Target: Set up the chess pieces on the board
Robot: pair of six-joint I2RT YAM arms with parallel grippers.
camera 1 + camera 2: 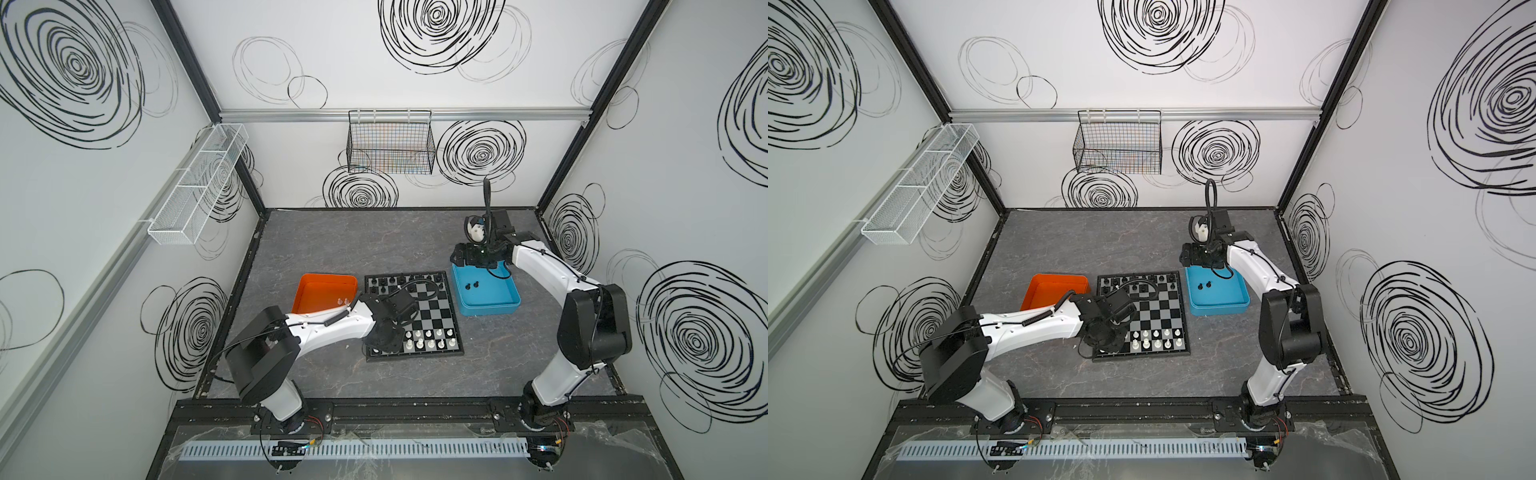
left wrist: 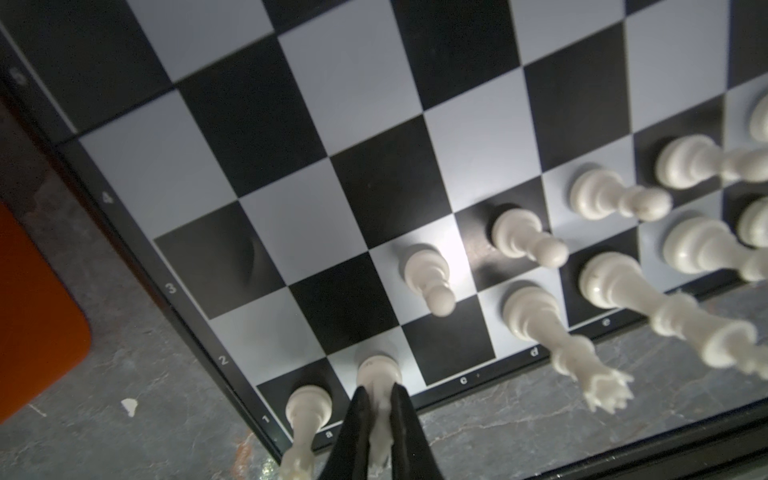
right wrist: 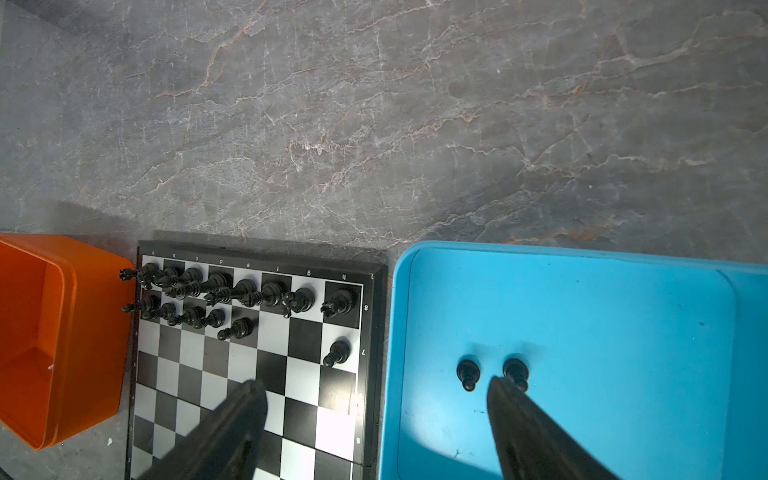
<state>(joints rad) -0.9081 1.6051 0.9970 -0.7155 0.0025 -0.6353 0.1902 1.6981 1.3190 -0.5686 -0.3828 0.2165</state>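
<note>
Grey marbled table (image 1: 332, 241) carries the board (image 1: 440, 316). Left jaws pinch a white piece (image 2: 377, 370) narrowly, its base on the back-row square beside the corner, probably to seat it upright. Right jaws hang wide near two black pawns (image 3: 467, 372) in the blue tray (image 3: 623, 316), likely awaiting the next pick.

**Only the Rim's Coordinates Are Legible**

In my left wrist view, the flat black-and-silver-grey chequered chessboard (image 2: 361, 83) carries pale marks on its thin black rim (image 2: 139, 242): 4, 3, 2, 1 along one side and a, c, d, e along the adjoining side. In my right wrist view I read d, e, g, h and 8, 7 on that rim (image 3: 262, 266).
</note>
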